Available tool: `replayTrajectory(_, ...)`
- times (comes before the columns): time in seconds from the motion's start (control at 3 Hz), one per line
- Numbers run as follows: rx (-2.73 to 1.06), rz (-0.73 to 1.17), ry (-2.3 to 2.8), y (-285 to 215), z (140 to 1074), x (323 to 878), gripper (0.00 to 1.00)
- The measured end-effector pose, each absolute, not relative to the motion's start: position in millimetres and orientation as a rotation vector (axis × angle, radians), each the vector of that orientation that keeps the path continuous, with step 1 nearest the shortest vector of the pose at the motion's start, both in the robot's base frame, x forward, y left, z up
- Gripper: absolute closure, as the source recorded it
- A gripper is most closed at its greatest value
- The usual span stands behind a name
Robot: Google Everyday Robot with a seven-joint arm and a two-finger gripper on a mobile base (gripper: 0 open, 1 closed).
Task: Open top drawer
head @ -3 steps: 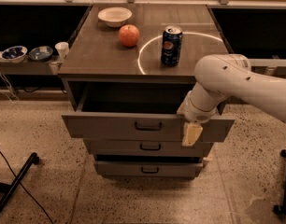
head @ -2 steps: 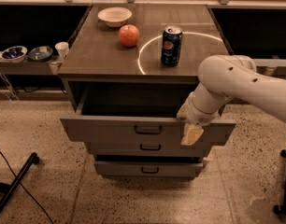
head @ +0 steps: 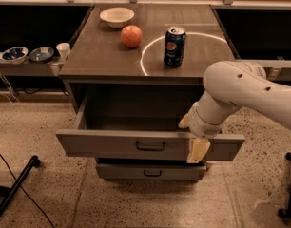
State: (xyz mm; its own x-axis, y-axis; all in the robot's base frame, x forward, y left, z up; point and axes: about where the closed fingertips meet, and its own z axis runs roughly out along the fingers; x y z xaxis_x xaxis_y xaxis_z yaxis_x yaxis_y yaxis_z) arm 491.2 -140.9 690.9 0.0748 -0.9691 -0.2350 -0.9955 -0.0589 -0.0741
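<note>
The top drawer (head: 112, 146) is pulled well out of the cabinet, its wide grey front facing me with a small dark handle (head: 150, 147) at its centre and its deep box open behind. My gripper (head: 193, 139) sits at the right part of the drawer's front edge, one cream finger (head: 198, 151) hanging down over the front face and the other (head: 184, 121) inside the box. The white arm (head: 245, 91) reaches in from the right.
On the cabinet top (head: 98, 56) stand a white bowl (head: 117, 16), a red apple (head: 131, 36) and a blue soda can (head: 174, 46). A narrower drawer (head: 150, 172) lies below. A shelf at left holds small bowls (head: 14, 54) and a cup (head: 63, 50). A black stand leg (head: 14, 189) crosses the floor.
The top drawer has slid further out toward me, and my gripper has moved with its front edge.
</note>
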Motion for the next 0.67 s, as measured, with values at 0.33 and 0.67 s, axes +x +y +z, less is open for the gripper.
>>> replayTrajectory(0.33, -2.134, 0.196, 1.993, -140.9, 696.6, 473.1, 0.28)
replayTrajectory(0.67, -2.125, 0.2, 1.986, -140.8, 705.7, 463.3, 0.26)
